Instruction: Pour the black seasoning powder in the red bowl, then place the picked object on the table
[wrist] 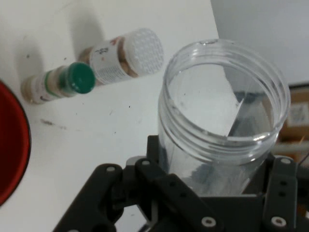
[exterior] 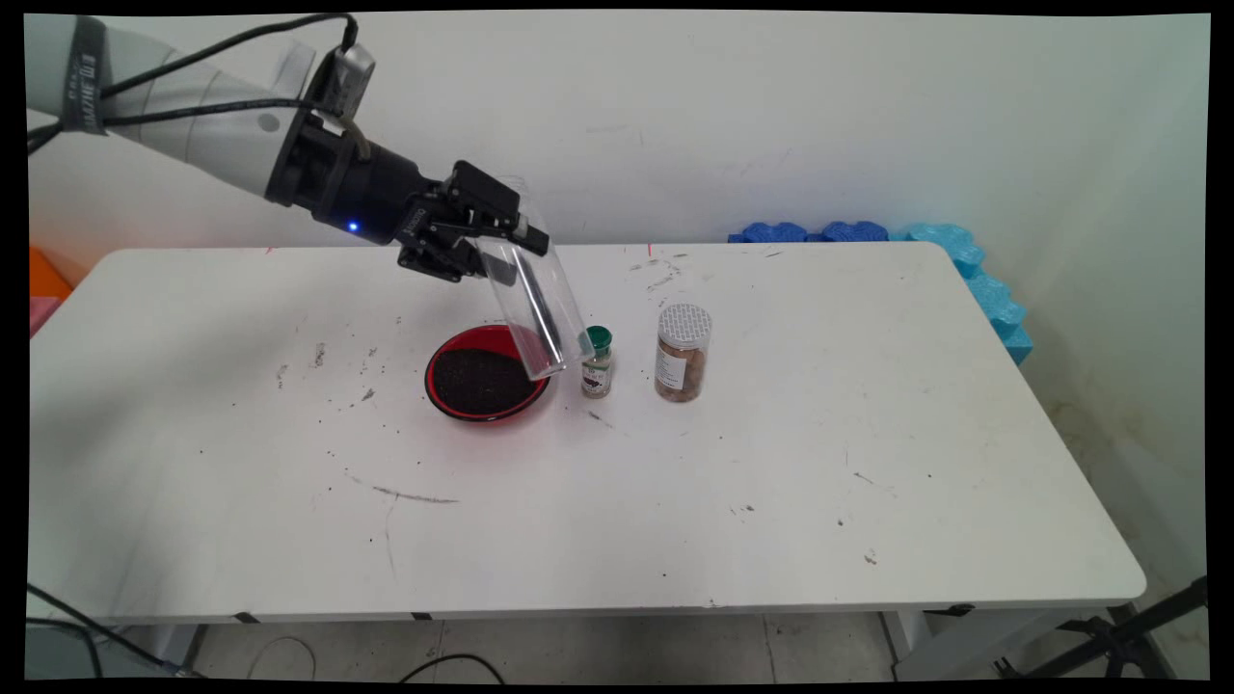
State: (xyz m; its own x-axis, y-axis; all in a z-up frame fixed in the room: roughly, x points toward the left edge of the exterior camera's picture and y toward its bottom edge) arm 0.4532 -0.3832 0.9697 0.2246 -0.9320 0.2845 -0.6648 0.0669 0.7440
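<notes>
My gripper [exterior: 494,234] is shut on a clear, empty-looking plastic jar [exterior: 533,306], which it holds tilted above the table. The jar's lower end hangs over the right rim of a red bowl [exterior: 436,362] filled with dark granules. In the hand view the jar [wrist: 224,116] shows its open mouth, with black fingers [wrist: 282,193] on both sides of its body. Just right of the bowl stands a small green-capped spice bottle [exterior: 597,362] [wrist: 60,82]. Beyond that is a white-lidded jar of brown contents [exterior: 683,353] [wrist: 125,55]. The bowl's edge [wrist: 12,159] shows at the left.
Blue foam pieces [exterior: 964,260] lie along the table's back right corner. Something orange [exterior: 43,275] sits past the left edge. Dark specks and smears mark the white table [exterior: 771,482] left of and in front of the bowl.
</notes>
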